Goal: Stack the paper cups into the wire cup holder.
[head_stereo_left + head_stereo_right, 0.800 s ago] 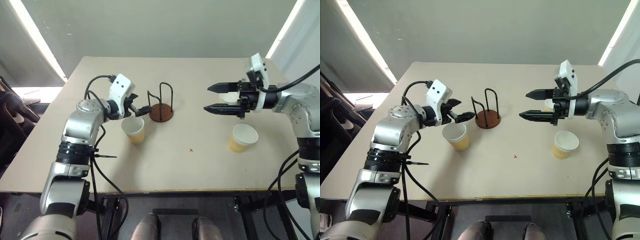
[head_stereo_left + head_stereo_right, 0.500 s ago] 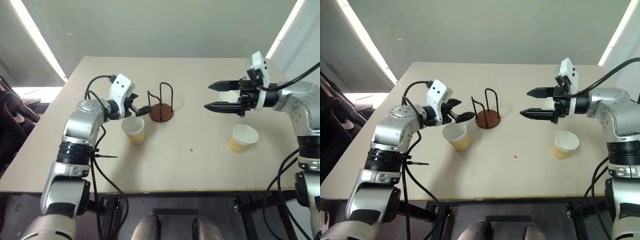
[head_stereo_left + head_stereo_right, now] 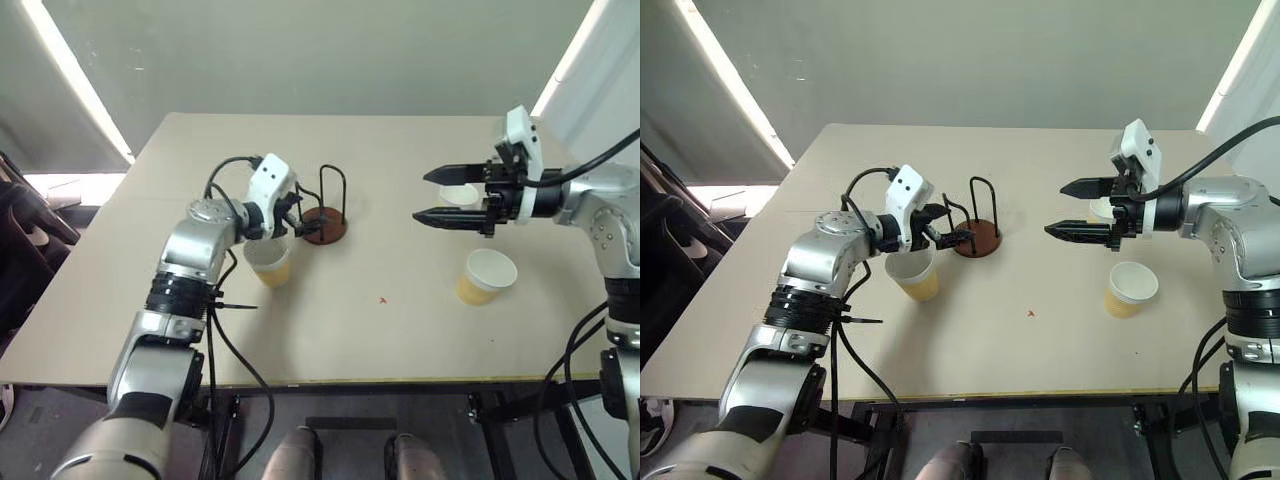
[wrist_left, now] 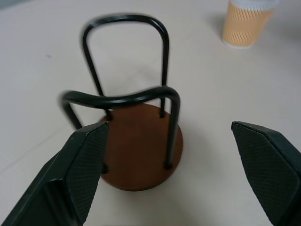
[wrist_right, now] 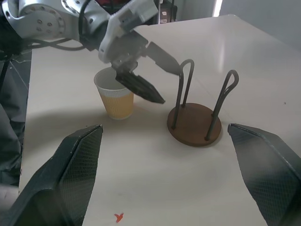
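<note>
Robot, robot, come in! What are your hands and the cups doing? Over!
Left gripper open at wire cup holder. Right gripper open, empty. Holder empty; cups standing on table. Nothing blocking.

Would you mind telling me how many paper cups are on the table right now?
3. One cup stands under the left arm beside the wire cup holder; another sits near the right front; a third is partly hidden behind the right gripper.

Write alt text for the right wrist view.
The open left gripper hovers beside the empty wire cup holder, with an upright paper cup just behind it on the beige table. The right gripper's own black fingers stand wide apart in the foreground.
</note>
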`<control>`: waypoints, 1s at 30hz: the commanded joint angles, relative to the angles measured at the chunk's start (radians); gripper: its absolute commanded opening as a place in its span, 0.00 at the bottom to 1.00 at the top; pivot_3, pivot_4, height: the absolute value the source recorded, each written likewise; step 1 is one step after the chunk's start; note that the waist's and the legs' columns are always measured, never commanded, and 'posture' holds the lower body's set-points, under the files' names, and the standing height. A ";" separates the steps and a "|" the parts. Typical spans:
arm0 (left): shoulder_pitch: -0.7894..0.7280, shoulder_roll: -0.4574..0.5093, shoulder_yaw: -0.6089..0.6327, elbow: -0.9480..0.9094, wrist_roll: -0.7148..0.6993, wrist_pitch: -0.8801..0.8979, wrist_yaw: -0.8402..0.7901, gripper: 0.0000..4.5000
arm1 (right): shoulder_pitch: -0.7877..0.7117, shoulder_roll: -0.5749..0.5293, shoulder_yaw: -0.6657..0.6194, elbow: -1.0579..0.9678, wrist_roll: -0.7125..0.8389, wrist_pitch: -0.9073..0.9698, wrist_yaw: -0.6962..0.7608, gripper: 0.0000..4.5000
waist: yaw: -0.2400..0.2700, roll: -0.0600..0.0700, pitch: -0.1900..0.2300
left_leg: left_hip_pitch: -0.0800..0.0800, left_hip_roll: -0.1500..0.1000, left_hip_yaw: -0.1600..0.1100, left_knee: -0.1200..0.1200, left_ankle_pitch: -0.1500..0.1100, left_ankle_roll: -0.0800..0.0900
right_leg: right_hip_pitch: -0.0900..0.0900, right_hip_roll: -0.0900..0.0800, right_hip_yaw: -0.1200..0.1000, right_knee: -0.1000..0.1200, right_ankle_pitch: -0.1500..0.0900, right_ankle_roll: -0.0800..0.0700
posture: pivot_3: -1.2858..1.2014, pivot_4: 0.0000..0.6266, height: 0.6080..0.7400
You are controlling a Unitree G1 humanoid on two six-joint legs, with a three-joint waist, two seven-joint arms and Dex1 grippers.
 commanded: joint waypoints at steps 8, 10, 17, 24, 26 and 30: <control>-0.096 -0.049 -0.013 0.156 0.040 -0.117 -0.029 0.99 | 0.003 -0.022 -0.053 -0.063 0.033 0.012 -0.024 0.99 | 0.001 0.000 0.000 | 0.000 0.000 0.001 0.000 0.000 0.000 | 0.000 0.000 0.000 -0.001 0.001 0.001 | 0.52 0.24 1.00; -0.107 -0.063 -0.018 0.181 0.046 -0.133 -0.032 0.99 | 0.004 -0.023 -0.054 -0.066 0.035 0.013 -0.026 0.99 | 0.001 0.000 0.000 | 0.000 0.000 0.001 0.000 0.000 0.001 | 0.000 0.000 0.001 -0.001 0.001 0.002 | 0.52 0.24 1.00; -0.128 -0.090 -0.030 0.239 0.063 -0.177 -0.062 0.99 | 0.006 -0.028 -0.056 -0.077 0.044 0.017 -0.036 0.99 | 0.002 0.000 0.000 | -0.002 0.000 0.002 0.000 -0.001 0.001 | 0.000 0.000 0.001 -0.004 0.005 0.009 | 0.52 0.24 1.00; -0.144 -0.102 -0.015 0.248 0.061 -0.192 -0.083 0.55 | 0.008 -0.039 -0.056 -0.080 0.050 0.019 -0.042 0.99 | 0.002 0.000 0.000 | -0.004 0.000 0.002 0.000 -0.001 0.003 | 0.000 0.000 0.001 -0.009 0.006 0.011 | 0.52 0.24 1.00; -0.147 -0.103 -0.012 0.247 0.061 -0.197 -0.082 0.39 | 0.009 -0.040 -0.056 -0.079 0.050 0.019 -0.042 0.99 | 0.003 0.000 0.000 | -0.004 0.000 0.002 0.000 -0.001 0.003 | 0.000 0.000 0.001 -0.010 0.006 0.011 | 0.52 0.24 1.00; -0.153 -0.105 -0.011 0.249 0.066 -0.211 -0.073 0.06 | 0.010 -0.043 -0.058 -0.079 0.048 0.018 -0.046 0.99 | 0.003 0.000 0.000 | -0.005 0.000 0.002 0.000 -0.002 0.003 | 0.000 0.000 0.001 -0.012 0.007 0.012 | 0.52 0.24 1.00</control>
